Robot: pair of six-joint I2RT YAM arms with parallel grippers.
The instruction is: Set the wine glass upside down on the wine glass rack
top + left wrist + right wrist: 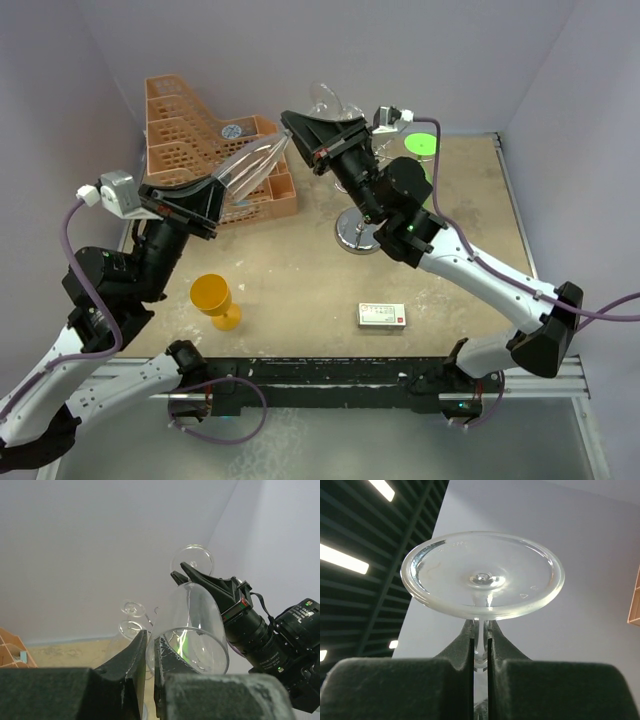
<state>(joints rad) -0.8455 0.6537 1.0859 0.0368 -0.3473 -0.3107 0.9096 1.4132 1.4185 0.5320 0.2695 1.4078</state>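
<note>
The wine glass (192, 622) is held in the air between the 2 arms, above the right end of the orange lattice basket (180, 130) and not on the wine glass rack (357, 237). The left gripper (151, 640) is pinched on the rim of the bowl. The right gripper (481, 630) is pressed together on the thin stem, just below the round foot. Faint raised marks on that foot are too small to read.

The rack's chrome base shows under the right arm, and parts of its wire arms show too. 2 other clear glasses (132, 609) show behind the held one.

On the table (300, 270) stand an orange goblet (214, 298) and a small white box (382, 315) with a printed label that is too small to read. A green disc (420, 142) sits at the far edge.
</note>
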